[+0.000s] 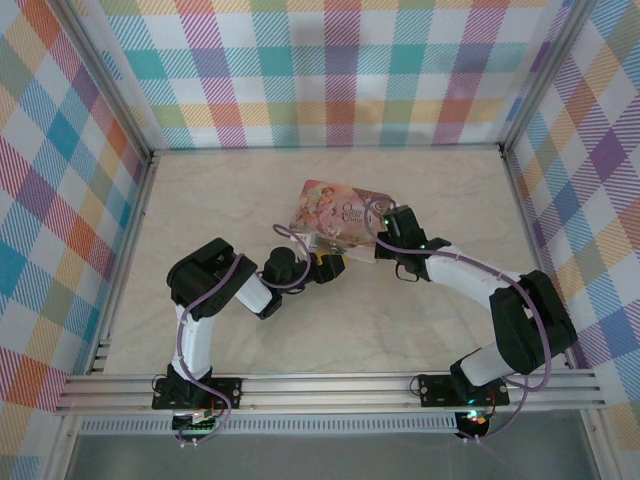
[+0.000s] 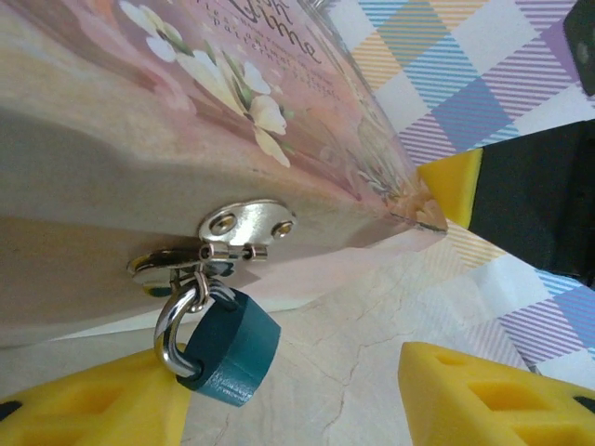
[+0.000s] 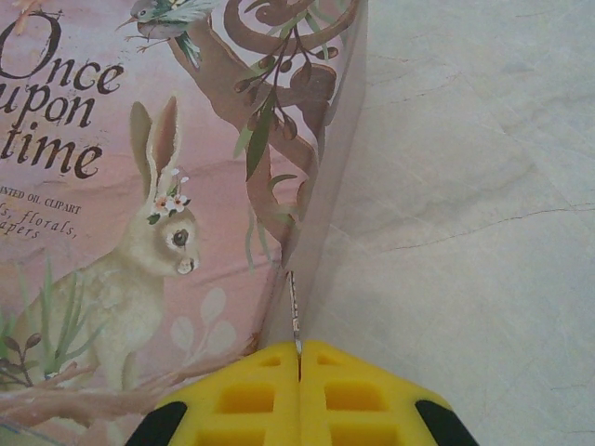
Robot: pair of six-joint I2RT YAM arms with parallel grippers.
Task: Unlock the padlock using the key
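**Approaching the Padlock: Hazards and Arm Pose**

Hazards, as judged from the present layout:

1. Pink tin point(image 1: 335, 212). It lies loose on the marble tabletop point(image 1: 250, 340) with an arm on either side. A sideways push from either arm could slide or turn it, carrying the lock off line.
2. Padlock point(image 2: 231, 346). This small teal lock hangs by its shackle point(image 2: 172, 327) from the silver hasp point(image 2: 244, 223) on the tin's side wall. It is free to swing, so jaws that close off-centre may knock it aside rather than trap it. Its keyhole cannot be made out.
3. Key point(image 3: 295, 314). Only a thin silvery sliver projects past the fingertips. A touch against the tin wall just beside it could twist it in the grip or pull it out.

Arm pose:

- Left arm: folded at the elbow, wrist reaching in to the tin's near side. The left gripper point(image 2: 290, 386) stands with jaws apart. The padlock is between them, against one yellow finger and clear of the other.
- Right arm: extended from the right, wrist at the tin's right edge. The right gripper point(image 3: 299, 360) is clamped tight on the key, which points along the tin's corner, away from the hasp.
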